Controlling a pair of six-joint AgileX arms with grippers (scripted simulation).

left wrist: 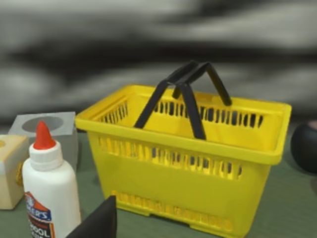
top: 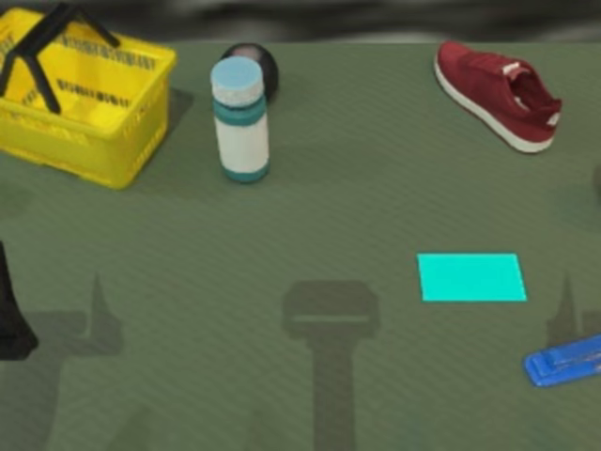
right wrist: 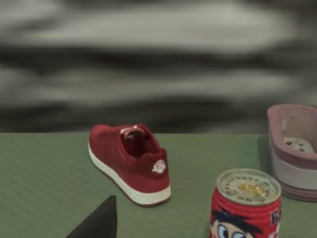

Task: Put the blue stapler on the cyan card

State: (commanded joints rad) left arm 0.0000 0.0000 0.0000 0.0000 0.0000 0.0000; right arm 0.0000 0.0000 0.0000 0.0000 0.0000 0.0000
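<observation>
Open tabletop (top: 310,235) surrounds cyan card (top: 470,277); blue stapler (top: 563,360) nearby, apart.

- Olive-green surface (top: 310,225), finely ribbed, filling nearly the whole top view.
- Beyond the far edge, a blurred backdrop (top: 376,17) streaked in grey, black and off-white.
- Same smeared grey-and-black bands behind the surface in both wrist views.
- Soft dark shadows (top: 331,324) cast across the near part.
</observation>
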